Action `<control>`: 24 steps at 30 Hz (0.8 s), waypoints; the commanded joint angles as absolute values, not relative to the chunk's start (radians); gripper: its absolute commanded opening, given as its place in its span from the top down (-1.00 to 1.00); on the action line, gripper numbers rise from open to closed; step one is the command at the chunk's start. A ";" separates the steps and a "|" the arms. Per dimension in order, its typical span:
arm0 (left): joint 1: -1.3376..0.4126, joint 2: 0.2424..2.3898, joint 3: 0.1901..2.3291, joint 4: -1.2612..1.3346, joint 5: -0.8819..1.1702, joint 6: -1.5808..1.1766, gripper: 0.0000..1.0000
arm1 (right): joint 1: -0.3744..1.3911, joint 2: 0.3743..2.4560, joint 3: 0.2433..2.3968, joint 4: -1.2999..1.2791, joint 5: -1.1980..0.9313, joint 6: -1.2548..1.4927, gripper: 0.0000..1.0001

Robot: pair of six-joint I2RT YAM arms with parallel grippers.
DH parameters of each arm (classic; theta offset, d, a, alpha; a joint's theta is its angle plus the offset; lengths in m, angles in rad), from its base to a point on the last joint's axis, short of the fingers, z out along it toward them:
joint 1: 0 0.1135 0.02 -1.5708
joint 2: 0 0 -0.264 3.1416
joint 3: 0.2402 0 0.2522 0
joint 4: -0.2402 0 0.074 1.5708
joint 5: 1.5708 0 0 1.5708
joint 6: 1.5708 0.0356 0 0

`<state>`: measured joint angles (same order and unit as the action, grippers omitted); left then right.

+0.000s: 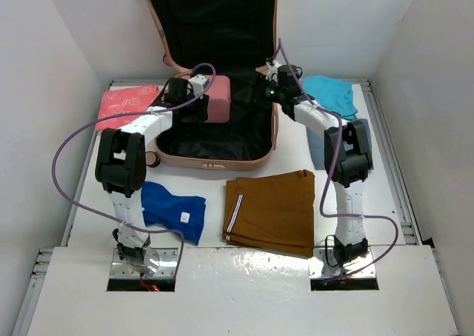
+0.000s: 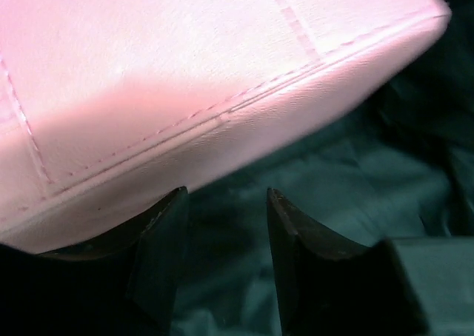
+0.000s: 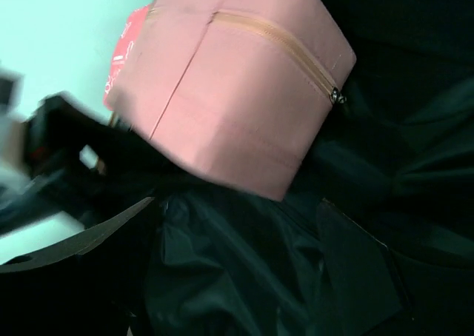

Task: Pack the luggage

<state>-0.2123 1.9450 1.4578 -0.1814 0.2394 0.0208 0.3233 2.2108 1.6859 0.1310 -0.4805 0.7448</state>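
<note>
Left claw (image 2: 227, 194) and right claw (image 3: 237, 203), both apart, inside open luggage (image 1: 215, 160) beside pink pouch (image 1: 218, 99)

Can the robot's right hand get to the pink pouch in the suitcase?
Probably yes. The right hand is open over the suitcase, and the pink pouch lies just ahead of it on the black lining, nothing between. The left hand is at the pouch's other side, though.

Overhead looks down on luggage (image 1: 215, 160); both close wrist views share pouch (image 3: 237, 92).
</note>
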 commanded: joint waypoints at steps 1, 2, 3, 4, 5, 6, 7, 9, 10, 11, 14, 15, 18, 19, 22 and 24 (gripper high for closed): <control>-0.207 1.991 1.548 -0.103 0.161 -0.035 -0.05 | 0.295 2.094 1.651 0.130 -0.535 0.681 -0.74; -0.207 2.002 1.557 -0.103 0.147 -0.035 -0.05 | 0.288 2.085 1.644 0.118 -0.543 0.670 -0.74; -0.207 2.011 1.557 -0.103 0.147 -0.035 -0.08 | 0.273 2.062 1.631 0.107 -0.554 0.663 -0.74; -0.198 2.011 1.568 -0.103 0.147 -0.035 -0.08 | 0.261 2.040 1.623 0.085 -0.567 0.629 -0.74; -0.198 2.011 1.568 -0.103 0.178 -0.035 -0.13 | 0.256 2.028 1.620 0.062 -0.575 0.617 -0.74; -0.189 1.993 1.568 -0.103 0.208 -0.035 -0.17 | 0.243 2.002 1.611 0.051 -0.589 0.589 -0.74; -0.189 1.977 1.553 -0.103 0.245 -0.025 -0.30 | 0.227 1.975 1.599 0.008 -0.606 0.572 -0.71; -0.179 1.898 1.517 -0.063 0.382 -0.014 -0.50 | 0.204 1.913 1.600 -0.056 -0.632 0.470 -0.71; -0.179 1.866 1.482 -0.049 0.408 -0.014 -0.56 | 0.193 1.896 1.592 -0.162 -0.644 0.444 -0.71; -0.179 1.830 1.468 -0.020 0.431 -0.014 -0.61 | 0.177 1.879 1.588 -0.204 -0.662 0.366 -0.71; -0.179 1.696 1.459 -0.020 0.489 -0.046 -0.71 | 0.121 1.764 1.504 -0.398 -0.686 0.278 -0.71; -0.179 1.663 1.459 -0.020 0.489 -0.046 -0.74 | 0.112 1.679 1.481 -0.478 -0.690 0.220 -0.73; -0.179 1.553 1.459 -0.058 0.430 -0.046 -0.81 | 0.071 1.539 1.308 -0.682 -0.677 0.072 -0.79; -0.179 1.530 1.448 -0.058 0.414 -0.034 -0.82 | 0.043 1.519 1.255 -0.763 -0.661 0.020 -0.81; -0.169 1.459 1.427 -0.084 0.376 -0.034 -0.84 | 0.006 1.462 1.154 -0.967 -0.667 -0.067 -0.82; -0.149 1.425 1.417 -0.094 0.367 -0.034 -0.84 | -0.038 1.468 1.117 -1.027 -0.689 -0.109 -0.79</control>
<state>-0.1791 1.4475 1.4403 -0.0795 0.3943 -0.0345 -0.0048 1.4399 1.1782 -0.7853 -0.6601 0.0433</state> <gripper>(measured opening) 0.920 0.904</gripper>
